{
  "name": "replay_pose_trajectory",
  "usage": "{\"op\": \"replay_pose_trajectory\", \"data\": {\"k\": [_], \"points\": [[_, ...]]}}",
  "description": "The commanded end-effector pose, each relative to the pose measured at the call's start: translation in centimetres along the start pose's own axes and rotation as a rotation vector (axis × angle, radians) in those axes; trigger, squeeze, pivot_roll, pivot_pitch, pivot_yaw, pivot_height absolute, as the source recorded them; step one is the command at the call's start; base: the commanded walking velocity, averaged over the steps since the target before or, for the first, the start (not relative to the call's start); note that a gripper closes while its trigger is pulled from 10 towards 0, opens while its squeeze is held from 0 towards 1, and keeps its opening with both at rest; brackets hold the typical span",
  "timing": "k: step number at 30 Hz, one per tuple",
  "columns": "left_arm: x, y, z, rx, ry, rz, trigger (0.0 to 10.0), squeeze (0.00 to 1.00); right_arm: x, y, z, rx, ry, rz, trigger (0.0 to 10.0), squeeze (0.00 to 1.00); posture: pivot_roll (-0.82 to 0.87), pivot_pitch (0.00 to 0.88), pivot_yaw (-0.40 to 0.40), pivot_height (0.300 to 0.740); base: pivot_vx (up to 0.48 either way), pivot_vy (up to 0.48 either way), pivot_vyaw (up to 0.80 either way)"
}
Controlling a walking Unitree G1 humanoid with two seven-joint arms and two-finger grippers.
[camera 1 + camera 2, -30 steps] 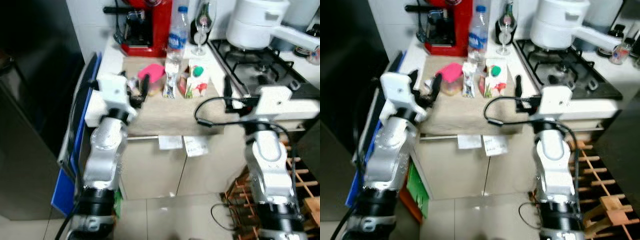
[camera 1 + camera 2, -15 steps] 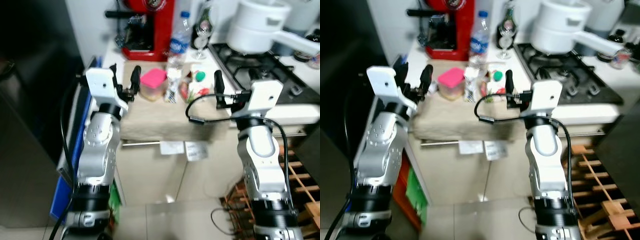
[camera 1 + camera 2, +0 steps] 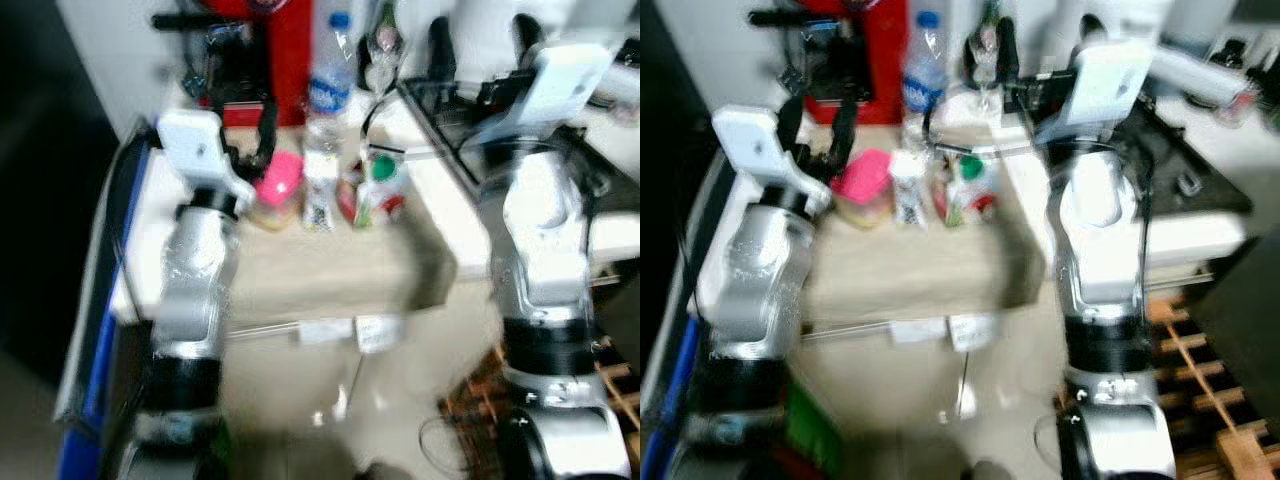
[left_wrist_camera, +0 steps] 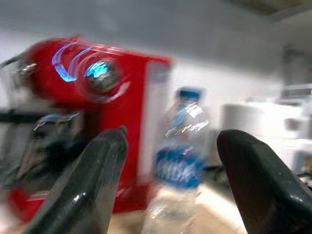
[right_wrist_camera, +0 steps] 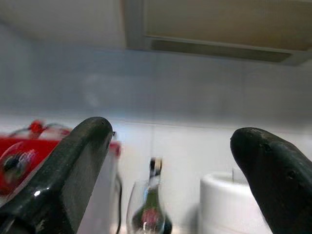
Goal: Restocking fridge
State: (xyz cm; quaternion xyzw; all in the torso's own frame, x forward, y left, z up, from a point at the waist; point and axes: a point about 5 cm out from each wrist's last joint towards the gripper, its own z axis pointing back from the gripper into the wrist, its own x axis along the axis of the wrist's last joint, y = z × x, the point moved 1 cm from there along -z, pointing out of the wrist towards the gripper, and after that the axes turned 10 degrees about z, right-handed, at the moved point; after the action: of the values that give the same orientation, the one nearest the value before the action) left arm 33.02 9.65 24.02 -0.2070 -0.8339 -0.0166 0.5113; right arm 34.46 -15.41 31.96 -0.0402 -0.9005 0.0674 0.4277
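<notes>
Left eye view: the picture is blurred. The bench (image 3: 330, 270) carries a row of groceries at its far side: a pink-lidded tub (image 3: 277, 187), a clear water bottle (image 3: 322, 100) with a blue label, a small carton (image 3: 318, 205) and a juice carton (image 3: 378, 190) with a green cap. A red coffee machine (image 3: 262, 50) stands behind them by the wall. The left claw (image 3: 238, 122) is raised just left of the tub, its fingers spread and holding nothing. The right claw (image 3: 478, 40) is lifted high over the hob, on the far right, fingers also spread and empty. A dark surface on the left may be the fridge; I cannot tell for sure.

Right eye view: the same row shows, with a wine glass (image 3: 983, 62) far behind the cartons. Nothing sits between either claw's fingers.

Left wrist view: the two black fingers (image 4: 100, 180) stand wide apart, and the water bottle is framed between them, some way ahead and not touched, with the red machine just beside it.

Right wrist view: the fingers (image 5: 63, 170) are spread with a wide gap, aimed at the tiled wall; a dark bottle (image 5: 153, 209) and a white pot (image 5: 229, 204) stand low in the far background.

Judging from this, the restocking has barely begun: every grocery I can see is on the bench and none is held. What is left appears to be a first grasp, probably of the bottle or the tub by the left claw, then the carry to the fridge.
</notes>
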Motion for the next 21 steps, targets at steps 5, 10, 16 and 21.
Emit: {"op": "replay_pose_trajectory", "data": {"k": [5,10,16,21], "points": [[1.7,0.5,-0.6,-0.007,-0.029,-0.021,10.0,0.0,2.0,0.8,-3.3,0.022,-0.031,-0.084,10.0,0.0,-0.05,0.0,-0.005,0.74,0.0,0.0,0.0],[1.2,0.6,-1.0,-0.016,0.016,-0.008,10.0,0.0,1.1,0.6,-4.8,0.019,0.015,-0.104,10.0,0.0,-0.04,0.0,-0.008,0.74,0.0,0.0,0.0],[0.8,-0.4,-1.0,-0.116,0.117,0.015,10.0,0.0,-0.7,0.5,-6.1,0.013,0.108,-0.11,10.0,0.0,-0.02,0.0,-0.019,0.74,0.0,0.0,0.0],[1.1,-0.5,-0.1,-0.149,0.159,-0.031,10.0,0.0,-3.0,0.8,-6.8,0.029,0.224,-0.164,10.0,0.0,0.04,0.0,-0.039,0.74,0.0,0.0,0.0]]}}
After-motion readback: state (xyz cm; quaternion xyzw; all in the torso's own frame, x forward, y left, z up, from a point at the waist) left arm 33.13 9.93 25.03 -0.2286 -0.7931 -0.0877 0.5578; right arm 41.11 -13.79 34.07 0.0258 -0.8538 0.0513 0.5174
